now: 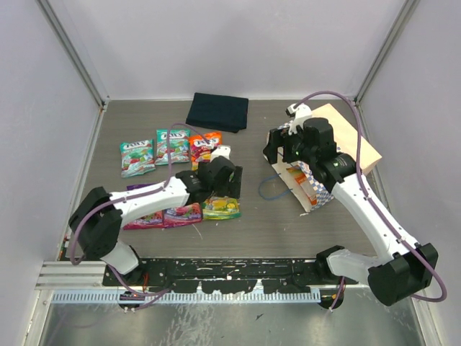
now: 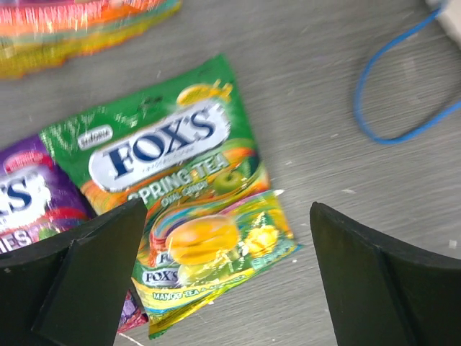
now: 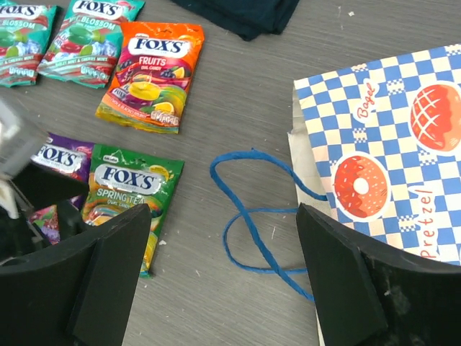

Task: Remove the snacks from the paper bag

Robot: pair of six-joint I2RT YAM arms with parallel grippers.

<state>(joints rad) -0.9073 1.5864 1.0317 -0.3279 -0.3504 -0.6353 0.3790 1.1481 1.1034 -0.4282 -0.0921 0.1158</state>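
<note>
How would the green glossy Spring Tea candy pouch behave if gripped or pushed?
The green glossy Spring Tea candy pouch probably slips: its film shines with glare. It likely flexes, since its surface bulges and wrinkles. Lying flat on the grey table, it should slide, not roll.

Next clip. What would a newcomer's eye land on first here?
The bright Fox's candy pouches laid out on the left side, with the open left gripper hovering over the green Spring Tea pouch. Then the blue-and-white checkered paper bag lying on its side at the right, its blue cord handle trailing out beneath the open right gripper.
</note>
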